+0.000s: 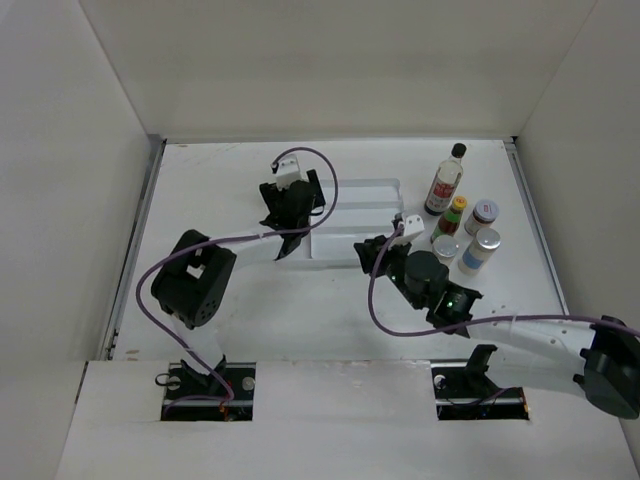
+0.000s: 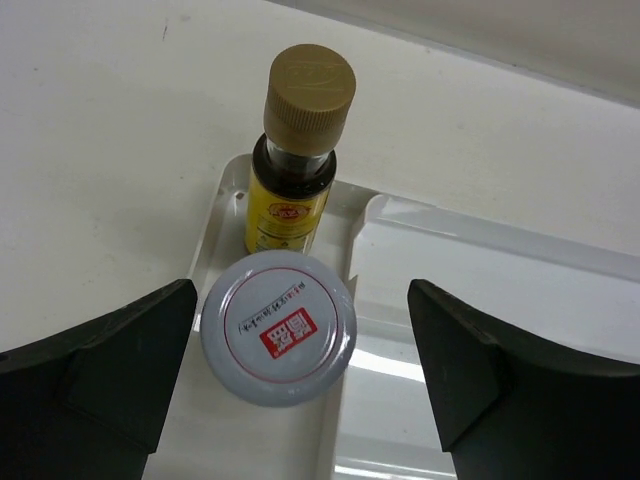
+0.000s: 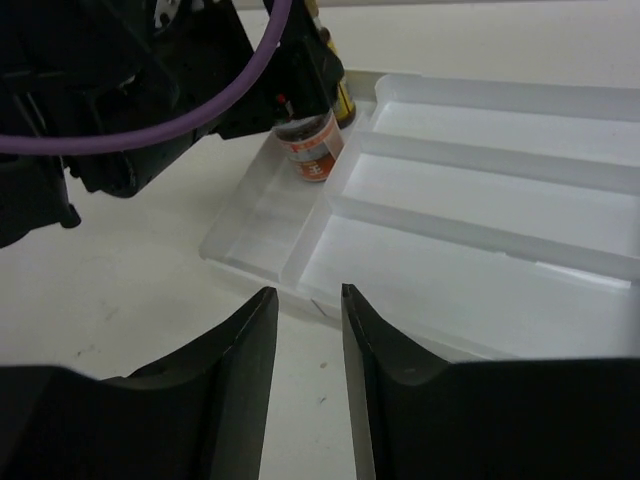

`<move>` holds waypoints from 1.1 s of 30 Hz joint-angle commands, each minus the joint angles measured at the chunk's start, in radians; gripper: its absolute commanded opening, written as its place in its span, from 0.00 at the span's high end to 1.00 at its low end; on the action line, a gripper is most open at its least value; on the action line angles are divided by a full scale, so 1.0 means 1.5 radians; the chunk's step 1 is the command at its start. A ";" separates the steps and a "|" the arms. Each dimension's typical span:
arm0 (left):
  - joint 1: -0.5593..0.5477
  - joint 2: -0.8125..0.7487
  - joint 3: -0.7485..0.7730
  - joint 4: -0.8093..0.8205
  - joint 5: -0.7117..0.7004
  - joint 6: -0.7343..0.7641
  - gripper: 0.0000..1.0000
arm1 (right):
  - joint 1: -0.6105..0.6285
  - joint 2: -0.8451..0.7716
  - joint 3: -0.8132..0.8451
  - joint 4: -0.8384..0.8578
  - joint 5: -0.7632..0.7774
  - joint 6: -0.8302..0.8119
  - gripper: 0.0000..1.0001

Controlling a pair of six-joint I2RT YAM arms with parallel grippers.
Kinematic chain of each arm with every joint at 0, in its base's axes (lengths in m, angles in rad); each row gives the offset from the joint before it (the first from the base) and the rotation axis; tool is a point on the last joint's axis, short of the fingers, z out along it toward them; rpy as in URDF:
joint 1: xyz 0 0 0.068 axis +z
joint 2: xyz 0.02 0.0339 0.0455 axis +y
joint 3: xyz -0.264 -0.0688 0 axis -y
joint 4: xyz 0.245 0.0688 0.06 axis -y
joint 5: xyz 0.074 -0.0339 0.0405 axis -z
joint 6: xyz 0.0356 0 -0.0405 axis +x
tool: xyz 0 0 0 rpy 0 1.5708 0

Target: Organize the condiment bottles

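On the white table, a silver-lidded jar is grouped with the yellow bottle in the tray's end compartment. The left gripper is spread clear of it; the right gripper is partly open, apparently empty.

**Desk**: plain white
**Divided tray**: white, translucent in the wrist views
**Left end effector** and **right end effector**: matt black, with purple cable on the arms
**Small bottle**: tan cap, dark neck, yellow label with a red emblem
**Tray jar**: silver-grey lid with a thin red ring and a red square bearing white characters
**Tall bottle**: black cap, clear body, red-and-white label
**Green bottle**: yellow cap
**Rear jar**: silver lid, body apparently dark red
**Near jar**: silver lid, pale bluish body
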 commanded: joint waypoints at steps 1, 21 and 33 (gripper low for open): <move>-0.023 -0.106 -0.049 0.084 -0.014 0.014 0.10 | -0.003 -0.051 -0.008 0.028 0.019 -0.010 0.62; -0.124 -0.738 -0.533 0.090 -0.032 -0.010 0.21 | -0.313 -0.078 0.211 -0.325 0.220 -0.046 0.05; -0.082 -0.765 -0.583 0.076 0.007 -0.061 0.16 | -0.438 0.068 0.266 -0.365 0.104 -0.016 0.04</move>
